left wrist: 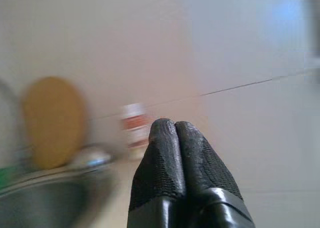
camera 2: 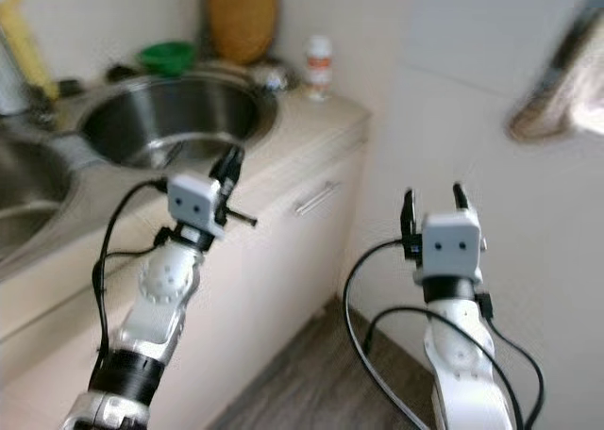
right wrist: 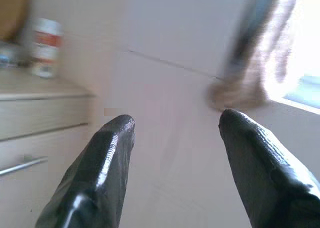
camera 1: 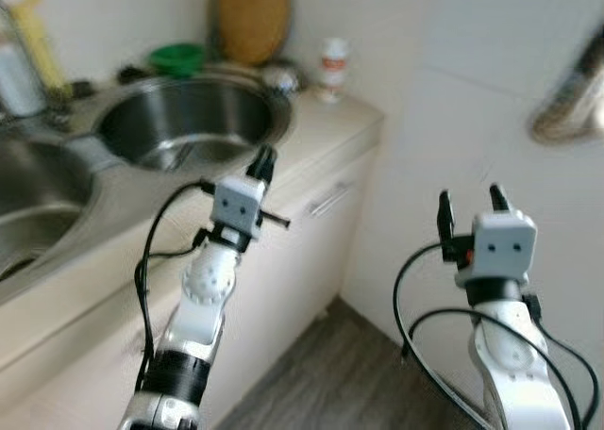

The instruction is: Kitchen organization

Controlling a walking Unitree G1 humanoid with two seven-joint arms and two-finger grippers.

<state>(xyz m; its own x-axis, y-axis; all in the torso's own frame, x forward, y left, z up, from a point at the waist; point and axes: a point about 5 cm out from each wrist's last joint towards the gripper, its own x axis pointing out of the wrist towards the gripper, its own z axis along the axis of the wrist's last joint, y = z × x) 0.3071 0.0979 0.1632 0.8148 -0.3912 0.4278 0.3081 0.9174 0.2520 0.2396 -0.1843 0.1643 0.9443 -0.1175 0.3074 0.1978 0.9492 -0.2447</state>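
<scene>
Left pincer (camera 1: 263, 159) pressed closed, empty, raised beside round steel sink (camera 1: 193, 119); right pincer (camera 1: 469, 206) wide, empty, well off it, facing the wall.

left gripper (camera 1: 265, 158) – raised, fingers pressed together | right gripper (camera 1: 470, 204) – raised, fingers spread

Two steel sink basins sit side by side in the counter, the round basin (camera 1: 193, 119) nearest the counter's end and a second basin (camera 1: 33, 199) just beside it. Around the round basin's far rim stand one small white bottle with a red label (camera 1: 331, 69), one green bowl (camera 1: 177, 58) and one tan board (camera 1: 251, 15) leaning on the wall. One drawer handle (camera 1: 330, 200) shows on the cabinet front below the round basin, and two grippers hang before it and the wall to its right: the left gripper (camera 1: 265, 160), fingers pressed together, and the right gripper (camera 1: 470, 204), fingers spread.
</scene>
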